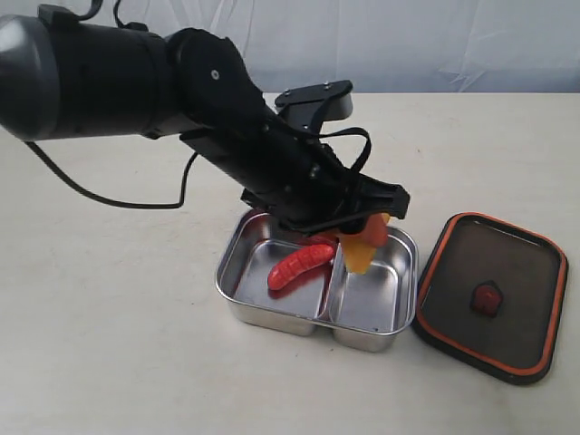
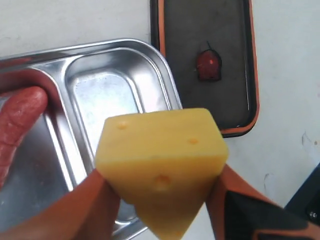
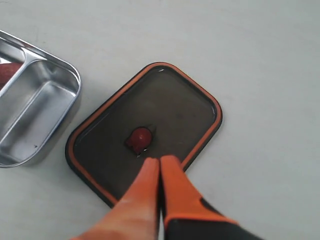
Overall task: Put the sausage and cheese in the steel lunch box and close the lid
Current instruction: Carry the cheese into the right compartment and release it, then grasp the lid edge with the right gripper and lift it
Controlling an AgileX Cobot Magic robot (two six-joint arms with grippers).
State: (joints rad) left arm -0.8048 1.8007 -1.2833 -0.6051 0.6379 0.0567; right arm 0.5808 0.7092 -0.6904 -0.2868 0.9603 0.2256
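The steel lunch box (image 1: 403,299) sits mid-table, and the red sausage (image 1: 300,265) lies in its left compartment. Above the divider and the right compartment hangs the yellow cheese (image 1: 362,249), with my left gripper (image 1: 361,228) shut on it. In the left wrist view the cheese (image 2: 160,165) fills the space between the orange fingers (image 2: 75,210), with the box (image 2: 150,60) and sausage (image 2: 17,125) below. The dark lid (image 1: 489,294) with its orange rim lies flat to the right of the box. In the right wrist view my right gripper (image 3: 160,162) is shut and empty above the lid (image 3: 165,105), near its red valve tab (image 3: 139,139).
The pale table (image 1: 109,344) surrounds the box and lid. A black cable (image 1: 109,195) trails from the left arm across the table's left side. A white backdrop runs along the far edge. The right arm itself does not show in the exterior view.
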